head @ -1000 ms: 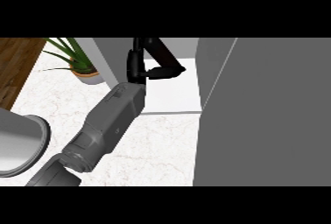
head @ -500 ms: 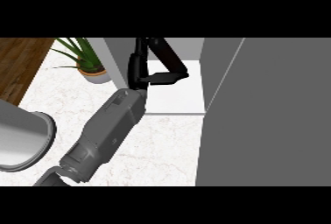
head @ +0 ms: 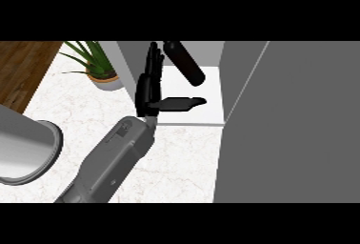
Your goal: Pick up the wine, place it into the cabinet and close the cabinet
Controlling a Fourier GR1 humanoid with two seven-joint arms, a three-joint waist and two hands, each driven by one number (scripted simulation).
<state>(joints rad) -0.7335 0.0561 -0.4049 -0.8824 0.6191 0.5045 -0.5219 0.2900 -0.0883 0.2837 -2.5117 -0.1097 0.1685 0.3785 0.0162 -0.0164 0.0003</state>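
The wine bottle is a dark, long shape inside the open cabinet, on its white shelf. It shows slanted, top toward the back left. My left hand is just left of it, fingers straight and pointing into the cabinet, thumb sticking out to the right below the bottle. A gap shows between hand and bottle, so the hand is open and holds nothing. The grey cabinet door stands open, filling the right side. My right hand is not visible.
A potted green plant stands on the marble counter left of the cabinet. A large grey round vessel sits at the left edge. Brown wood lies beyond the counter's far left.
My left hand has let go of the bottle: its curled fingers have straightened and the thumb has swung away. The bottle now rests in the cabinet apart from the hand.
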